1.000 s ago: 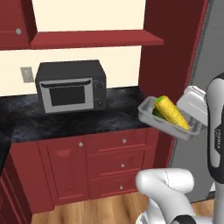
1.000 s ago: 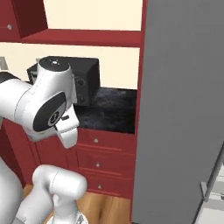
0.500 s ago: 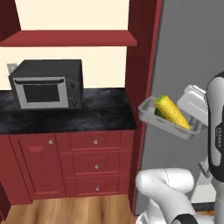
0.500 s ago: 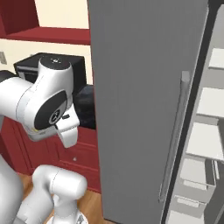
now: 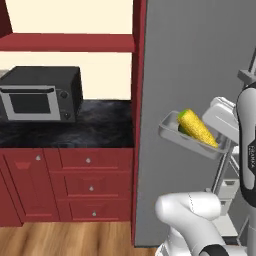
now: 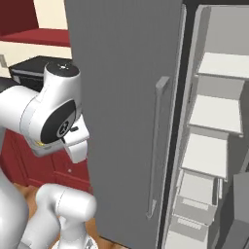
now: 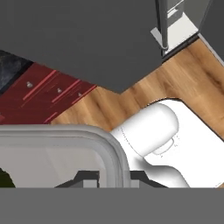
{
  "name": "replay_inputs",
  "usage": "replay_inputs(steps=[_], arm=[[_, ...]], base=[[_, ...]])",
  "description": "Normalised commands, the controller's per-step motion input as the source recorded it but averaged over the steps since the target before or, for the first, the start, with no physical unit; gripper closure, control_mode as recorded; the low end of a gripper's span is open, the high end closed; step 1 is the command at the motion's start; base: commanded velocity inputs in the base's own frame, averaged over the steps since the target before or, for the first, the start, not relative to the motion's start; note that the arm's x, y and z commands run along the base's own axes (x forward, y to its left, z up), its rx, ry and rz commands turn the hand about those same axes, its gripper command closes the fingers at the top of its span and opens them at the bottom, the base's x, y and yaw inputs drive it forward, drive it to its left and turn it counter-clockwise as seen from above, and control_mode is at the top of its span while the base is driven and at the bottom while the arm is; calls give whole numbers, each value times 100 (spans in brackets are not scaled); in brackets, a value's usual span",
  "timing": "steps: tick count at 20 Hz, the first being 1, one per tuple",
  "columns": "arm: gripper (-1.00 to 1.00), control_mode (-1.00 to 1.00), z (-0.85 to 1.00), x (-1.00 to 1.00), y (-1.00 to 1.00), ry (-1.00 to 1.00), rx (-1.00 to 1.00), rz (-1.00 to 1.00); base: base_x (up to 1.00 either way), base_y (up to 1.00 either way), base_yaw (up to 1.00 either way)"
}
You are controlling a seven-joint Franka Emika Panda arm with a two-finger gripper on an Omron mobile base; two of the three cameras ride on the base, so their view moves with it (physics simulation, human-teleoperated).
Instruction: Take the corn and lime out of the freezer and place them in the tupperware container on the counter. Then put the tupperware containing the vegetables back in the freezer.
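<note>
The shallow light grey tupperware container [image 5: 192,138], holding the bright yellow corn cob [image 5: 199,128], is being carried tilted, clamped at its rim by the white two-finger gripper [image 7: 113,176], beside the tall grey freezer's door [image 6: 129,112], risking spillage or a collision.

My tool [image 7: 113,177] holds the container [image 5: 172,133] by its rim, up in front of the freezer door [image 5: 195,60]. The corn [image 5: 198,127] lies in the container, with the lime [image 7: 4,179] beside it. To my left the microwave [image 5: 40,94] sits on the tabletop [image 5: 107,125], drawers [image 5: 90,182] below. Right of the door, shelves [image 6: 214,114] stand stacked inside the freezer [image 6: 228,29].
</note>
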Motion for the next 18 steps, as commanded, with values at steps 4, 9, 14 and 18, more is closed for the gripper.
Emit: replay_inputs(steps=[4, 9, 14, 18], arm=[[100, 100, 0, 0, 0, 0, 0, 0], [100, 100, 0, 0, 0, 0, 0, 0], [100, 100, 0, 0, 0, 0, 0, 0], [100, 100, 0, 0, 0, 0, 0, 0]], base=[[-6, -72, -8], [0, -69, -13], [14, -52, -12], [61, -43, -10]])
